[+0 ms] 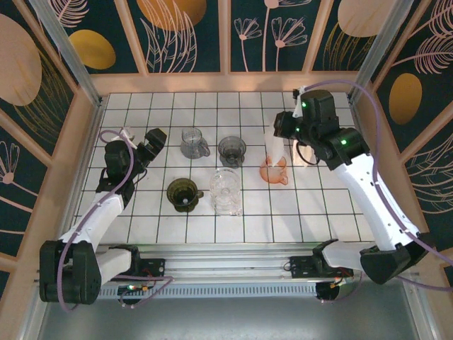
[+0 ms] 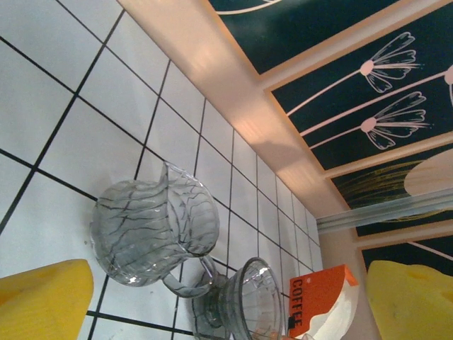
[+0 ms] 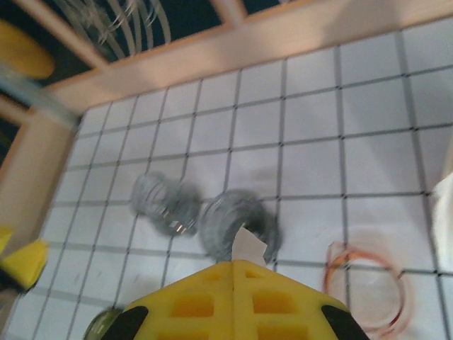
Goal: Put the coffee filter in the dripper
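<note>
**Filter pinched: seat it square in the dripper**

Carry the right pincer (image 3: 236,263) over the pink dripper (image 3: 368,283), prob. your closest target. Center above the rim, lower point-first, then release. Don't drift toward the grey dripper (image 3: 212,223) nearby. Jaws are clamped narrow on 1 corner of the white coffee filter (image 3: 249,246), held above the tiles. Left pincer (image 1: 154,139) is spread wide, holding nothing.

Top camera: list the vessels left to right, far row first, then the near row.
Far row: streaked grey pitcher → smoky grey dripper → pink dripper. Near row: dark green dripper → clear glass vessel.
</note>
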Controlling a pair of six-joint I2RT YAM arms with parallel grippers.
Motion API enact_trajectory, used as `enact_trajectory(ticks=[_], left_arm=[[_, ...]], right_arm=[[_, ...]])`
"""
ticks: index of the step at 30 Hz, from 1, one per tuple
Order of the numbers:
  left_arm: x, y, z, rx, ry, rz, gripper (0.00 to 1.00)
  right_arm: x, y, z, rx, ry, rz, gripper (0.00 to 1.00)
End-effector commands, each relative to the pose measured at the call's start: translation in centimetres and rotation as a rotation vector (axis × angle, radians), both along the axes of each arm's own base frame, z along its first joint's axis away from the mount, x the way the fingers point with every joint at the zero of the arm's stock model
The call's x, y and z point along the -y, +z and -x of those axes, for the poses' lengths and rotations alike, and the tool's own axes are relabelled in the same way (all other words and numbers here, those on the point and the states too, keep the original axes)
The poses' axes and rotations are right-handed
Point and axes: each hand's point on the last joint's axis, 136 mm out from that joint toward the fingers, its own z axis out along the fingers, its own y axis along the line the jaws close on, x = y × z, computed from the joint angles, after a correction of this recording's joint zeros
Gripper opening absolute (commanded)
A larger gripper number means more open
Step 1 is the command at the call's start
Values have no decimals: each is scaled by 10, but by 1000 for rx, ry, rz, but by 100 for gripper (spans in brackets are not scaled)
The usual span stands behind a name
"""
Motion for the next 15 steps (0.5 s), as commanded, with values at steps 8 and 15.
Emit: enact_trajectory(ticks=[8, 15], left_arm=[[40, 30, 12, 68, -140, -50, 96], [42, 27, 20, 66, -154, -72, 96]], right_arm=[[-58, -19, 94, -317, 276, -34, 0], [-83, -28, 108, -417, 351, -12, 0]])
